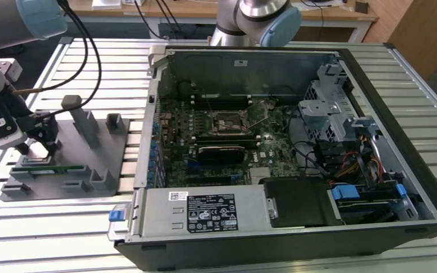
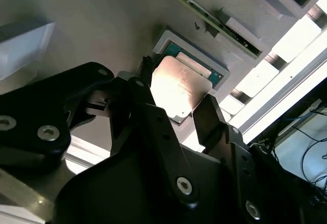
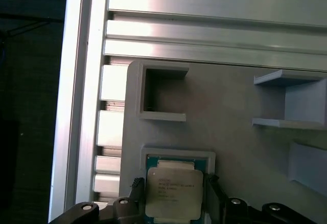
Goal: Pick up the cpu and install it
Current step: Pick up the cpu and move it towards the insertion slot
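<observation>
The cpu (image 2: 180, 86), a flat square chip with a shiny silver top, lies in a shallow square pocket of the grey fixture plate (image 3: 230, 147); in the first wrist view the cpu (image 3: 172, 191) shows a green edge around its lid. My gripper (image 2: 178, 88) is down over it, one black finger against each of two opposite sides. In the exterior view my gripper (image 1: 36, 149) stands on the fixture plate (image 1: 55, 186) at the exterior view's left. The open socket (image 1: 230, 120) sits on the motherboard inside the computer case (image 1: 400, 170).
A long green memory stick (image 1: 48, 168) lies on the fixture beside my gripper. Grey upright blocks (image 1: 82, 122) rise from the plate. The case walls and drive cages (image 1: 329, 114) surround the motherboard. My arm's base (image 1: 252, 23) stands behind the case.
</observation>
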Tool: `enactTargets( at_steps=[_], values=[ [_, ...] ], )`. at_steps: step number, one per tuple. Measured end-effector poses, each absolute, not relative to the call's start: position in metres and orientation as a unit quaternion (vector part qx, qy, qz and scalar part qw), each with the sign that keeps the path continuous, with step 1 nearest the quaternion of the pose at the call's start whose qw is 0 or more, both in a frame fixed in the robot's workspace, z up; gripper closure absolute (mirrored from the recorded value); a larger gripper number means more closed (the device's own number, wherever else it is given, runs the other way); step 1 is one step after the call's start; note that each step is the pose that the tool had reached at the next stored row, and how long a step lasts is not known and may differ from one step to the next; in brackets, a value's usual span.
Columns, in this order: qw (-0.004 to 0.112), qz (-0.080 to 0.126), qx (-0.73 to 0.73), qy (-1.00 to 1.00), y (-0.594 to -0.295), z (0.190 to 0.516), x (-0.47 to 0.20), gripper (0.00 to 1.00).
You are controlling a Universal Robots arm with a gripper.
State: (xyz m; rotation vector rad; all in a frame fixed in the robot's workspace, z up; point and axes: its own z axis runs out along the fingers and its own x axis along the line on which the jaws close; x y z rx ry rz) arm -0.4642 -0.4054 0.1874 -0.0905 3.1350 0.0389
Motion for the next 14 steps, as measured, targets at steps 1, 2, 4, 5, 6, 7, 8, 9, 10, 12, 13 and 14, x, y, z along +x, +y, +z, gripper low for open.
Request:
enactTargets(
  at_steps=[1, 2, 4, 5, 6, 7, 8, 9, 10, 12, 13, 14],
  values=[
    [0.002, 0.012, -0.029, 1.000, -0.405, 0.187, -0.464, 0.41],
    [0.002, 0.012, -0.029, 1.000, -0.405, 0.188, -0.464, 0.41],
    [0.002, 0.012, -0.029, 1.000, -0.405, 0.188, -0.464, 0.47],
    [0.002, 0.012, -0.029, 1.000, -0.405, 0.188, -0.464, 0.47],
    [0.002, 0.012, -0.029, 1.000, -0.405, 0.189, -0.464, 0.47],
    [0.002, 0.012, -0.029, 1.000, -0.405, 0.192, -0.464, 0.47],
    [0.002, 0.012, -0.029, 1.000, -0.405, 0.195, -0.464, 0.47],
    [0.002, 0.012, -0.029, 1.000, -0.405, 0.199, -0.464, 0.47],
    [0.002, 0.012, -0.029, 1.000, -0.405, 0.204, -0.464, 0.47],
    [0.003, 0.012, -0.029, 1.000, -0.405, 0.213, -0.464, 0.47],
    [0.002, 0.012, -0.029, 1.000, -0.405, 0.218, -0.464, 0.47],
    [0.002, 0.012, -0.029, 1.000, -0.405, 0.222, -0.464, 0.47]
  ],
)
